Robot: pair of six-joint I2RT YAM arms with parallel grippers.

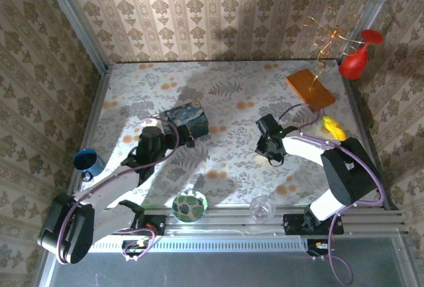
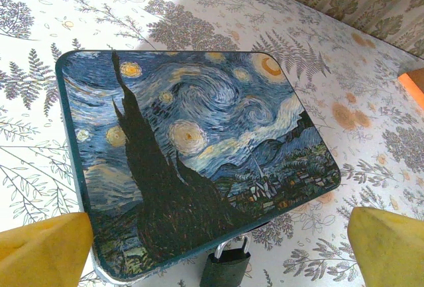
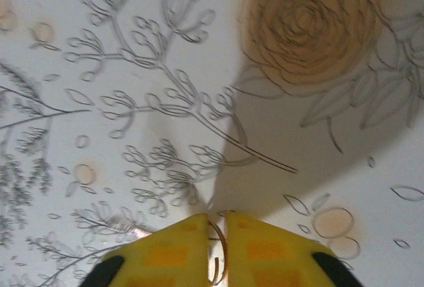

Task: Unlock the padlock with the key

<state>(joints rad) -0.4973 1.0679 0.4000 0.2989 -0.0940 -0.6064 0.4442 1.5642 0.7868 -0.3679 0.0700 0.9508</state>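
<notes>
The small dark padlock [image 2: 228, 266] hangs by its silvery shackle from the front edge of the blue swirly-painted box [image 2: 192, 148]. My left gripper [image 2: 222, 247] straddles that front edge, its yellow fingers [image 2: 43, 250] wide open on either side of the padlock and touching nothing. From above, the left gripper [image 1: 173, 131] sits against the box [image 1: 187, 116]. My right gripper [image 1: 269, 158] points down at the tablecloth mid-table. Its yellow fingertips [image 3: 179, 254] are nearly together on a thin coppery metal loop [image 3: 220, 254], the key as far as I can tell; the rest of it is hidden.
A blue mug [image 1: 87, 162] stands at the left edge. A green bowl [image 1: 189, 206] and a clear glass [image 1: 262, 209] sit by the near rail. An orange board [image 1: 310, 88], a red vase [image 1: 354, 61] and a yellow object [image 1: 333, 128] are at the back right.
</notes>
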